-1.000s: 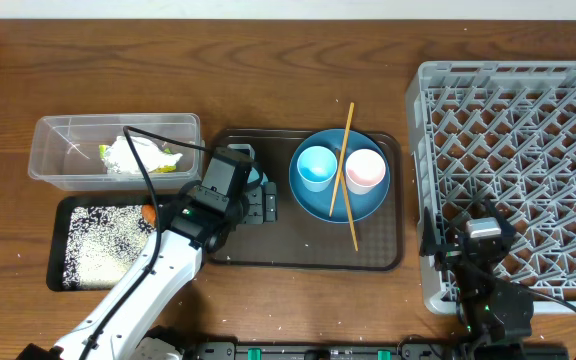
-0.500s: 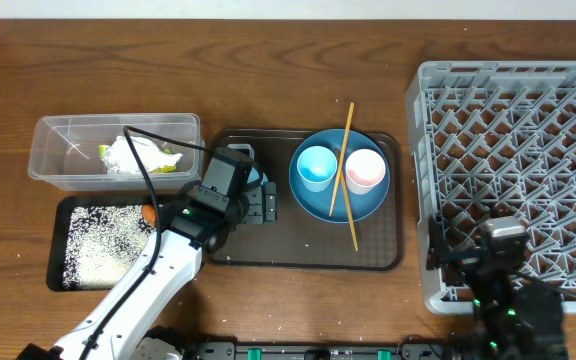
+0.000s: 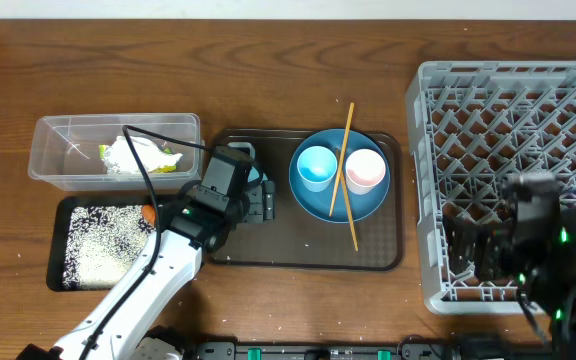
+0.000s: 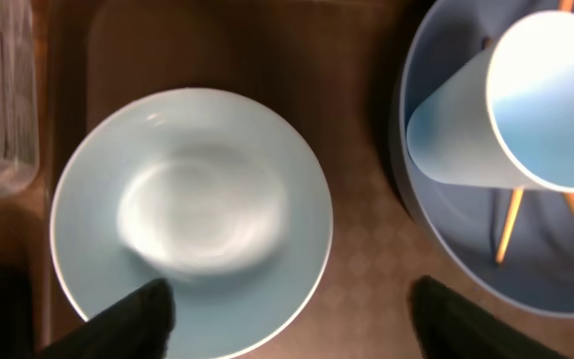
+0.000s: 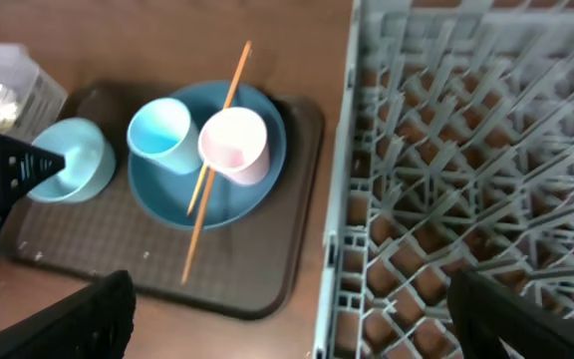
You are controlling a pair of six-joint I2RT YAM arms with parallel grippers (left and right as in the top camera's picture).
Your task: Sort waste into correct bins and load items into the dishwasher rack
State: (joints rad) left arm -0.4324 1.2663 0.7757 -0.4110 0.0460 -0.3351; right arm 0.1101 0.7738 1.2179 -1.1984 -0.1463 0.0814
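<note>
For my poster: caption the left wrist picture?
Open left end effector above the pale blue bowl, beside the blue plate.

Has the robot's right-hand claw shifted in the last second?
Yes. The right gripper has moved right, from the dishwasher rack's front-left corner to further in over its lattice.

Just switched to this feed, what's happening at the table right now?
The waste looks sorted: the wrapper lies in the clear tub, the rice and carrot in the black tray. The left gripper hovers open over the small bowl on the brown serving tray. Beside it sits the blue plate, carrying the light blue cup, the white-pink cup and the chopsticks. The right gripper hangs open over the rack, where no dishes show.
</note>
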